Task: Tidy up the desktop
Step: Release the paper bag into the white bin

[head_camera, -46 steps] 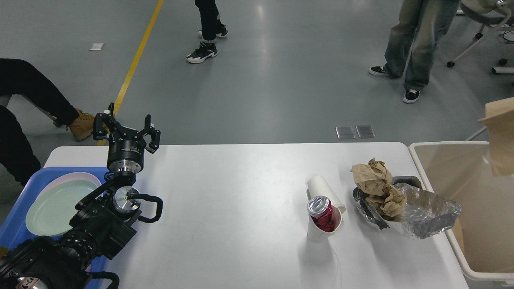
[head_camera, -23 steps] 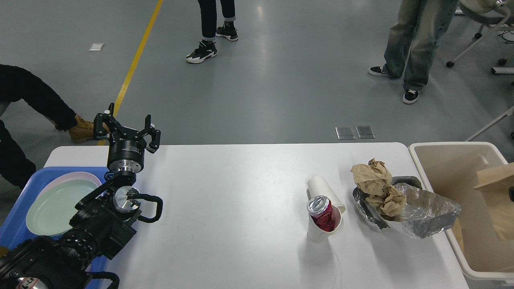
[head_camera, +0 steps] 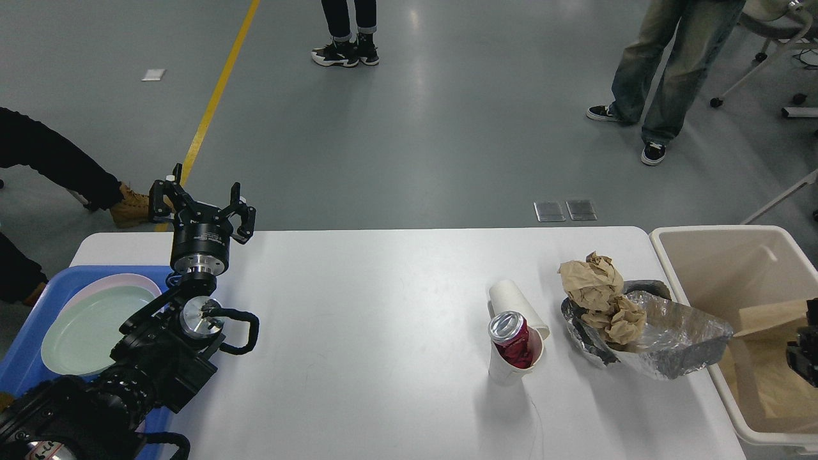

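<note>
The desktop [head_camera: 383, 332] fills most of the lower view, its white surface running from the blue tray [head_camera: 38, 300] at the left edge to the beige bin [head_camera: 703, 239] standing just beside its right edge. In the bin a brown paper bag [head_camera: 767, 358] hangs at the right gripper. A dark part of the right gripper [head_camera: 806, 358] shows at the right edge of the view, over the bin and against the bag; whether its fingers are apart or together cannot be told. The left arm [head_camera: 128, 377] comes in from the near left corner and rises over the tray's right side. The tray holds a pale green plate [head_camera: 89, 326] stacked on a pink one. On the right part of the desktop a crumpled foil container [head_camera: 671, 338] holds a wad of brown paper [head_camera: 601, 294]. The left gripper [head_camera: 203, 214] points level toward the far side, over the far left part of the desktop, fingers spread apart and holding nothing. Left of the foil, a white paper cup [head_camera: 508, 374] stands with a red can [head_camera: 514, 342] tilted inside it, and a second white cup [head_camera: 511, 300] lies on its side touching it from the far side.
</note>
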Controlling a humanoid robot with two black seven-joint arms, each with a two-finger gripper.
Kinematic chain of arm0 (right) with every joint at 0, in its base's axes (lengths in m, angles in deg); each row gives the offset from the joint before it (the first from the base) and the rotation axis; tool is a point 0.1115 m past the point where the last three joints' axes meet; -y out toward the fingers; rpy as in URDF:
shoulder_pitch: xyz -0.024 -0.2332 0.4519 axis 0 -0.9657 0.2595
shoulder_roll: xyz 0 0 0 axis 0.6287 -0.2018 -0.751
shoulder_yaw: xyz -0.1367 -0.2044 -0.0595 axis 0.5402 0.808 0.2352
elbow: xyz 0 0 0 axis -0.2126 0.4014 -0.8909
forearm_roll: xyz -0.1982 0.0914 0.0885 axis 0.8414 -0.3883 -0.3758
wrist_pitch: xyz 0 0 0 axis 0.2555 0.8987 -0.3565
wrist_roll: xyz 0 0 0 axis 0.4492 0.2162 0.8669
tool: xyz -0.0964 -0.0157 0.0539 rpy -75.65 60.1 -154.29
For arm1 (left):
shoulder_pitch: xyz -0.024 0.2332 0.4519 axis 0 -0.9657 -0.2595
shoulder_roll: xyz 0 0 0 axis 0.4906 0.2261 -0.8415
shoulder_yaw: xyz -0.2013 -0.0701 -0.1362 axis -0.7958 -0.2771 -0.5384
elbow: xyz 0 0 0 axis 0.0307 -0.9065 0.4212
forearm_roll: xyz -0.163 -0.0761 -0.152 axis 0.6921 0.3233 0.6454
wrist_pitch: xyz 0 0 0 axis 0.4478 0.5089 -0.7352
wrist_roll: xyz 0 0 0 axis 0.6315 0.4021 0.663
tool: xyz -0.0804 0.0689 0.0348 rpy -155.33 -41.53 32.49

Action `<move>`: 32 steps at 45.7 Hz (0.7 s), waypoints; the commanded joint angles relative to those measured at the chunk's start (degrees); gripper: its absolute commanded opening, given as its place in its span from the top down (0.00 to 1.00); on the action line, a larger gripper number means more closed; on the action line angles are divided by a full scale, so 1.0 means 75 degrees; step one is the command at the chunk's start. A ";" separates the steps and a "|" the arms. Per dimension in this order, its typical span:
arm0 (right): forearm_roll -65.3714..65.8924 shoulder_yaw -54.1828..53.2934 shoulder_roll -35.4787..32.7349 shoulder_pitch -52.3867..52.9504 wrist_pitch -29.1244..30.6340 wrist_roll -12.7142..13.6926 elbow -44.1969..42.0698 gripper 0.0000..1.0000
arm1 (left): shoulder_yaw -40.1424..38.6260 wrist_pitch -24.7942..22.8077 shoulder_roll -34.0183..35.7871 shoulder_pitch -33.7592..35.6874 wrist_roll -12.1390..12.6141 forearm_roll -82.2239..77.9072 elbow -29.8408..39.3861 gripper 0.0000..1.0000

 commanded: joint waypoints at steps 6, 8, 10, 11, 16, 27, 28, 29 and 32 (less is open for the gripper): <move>-0.0011 -0.0185 0.0011 -0.0116 -0.0379 -0.0002 -0.0005 0.30 | 0.0000 0.0001 0.0000 0.0000 0.0000 0.0000 0.0000 0.04; -0.0011 -0.0255 -0.0013 -0.0127 -0.0391 -0.0013 -0.0017 0.20 | 0.0000 0.0001 0.0000 0.0000 0.0000 0.0000 0.0000 0.04; -0.0011 -0.0302 -0.0024 -0.0139 -0.0391 -0.0013 -0.0017 0.14 | 0.0000 0.0001 0.0000 0.0000 0.0000 0.0000 0.0000 0.04; -0.0011 -0.0314 -0.0036 -0.0128 -0.0391 -0.0002 -0.0005 0.12 | 0.0000 0.0001 0.0000 0.0000 0.0000 0.0000 0.0000 0.04; -0.0022 -0.0349 -0.0095 -0.0069 -0.0368 -0.0002 0.0042 0.03 | 0.0000 0.0001 0.0000 0.0000 0.0000 0.0000 0.0000 0.04; -0.0058 -0.0373 -0.0949 0.1417 -0.0251 -0.0002 0.0357 0.00 | 0.0000 0.0001 0.0000 0.0000 0.0000 0.0000 0.0000 0.04; -0.0069 -0.0349 -0.1055 0.1651 -0.0239 -0.0002 0.0439 0.00 | 0.0000 0.0001 0.0000 0.0000 0.0000 0.0000 0.0000 0.04; -0.0069 -0.0337 -0.1160 0.1886 -0.0239 -0.0002 0.0533 0.00 | 0.0000 0.0001 0.0000 0.0000 0.0000 0.0000 0.0000 0.04; -0.0069 -0.0267 -0.1453 0.2589 -0.0204 -0.0002 0.0966 0.00 | 0.0000 0.0001 0.0000 0.0000 0.0000 0.0000 0.0000 0.04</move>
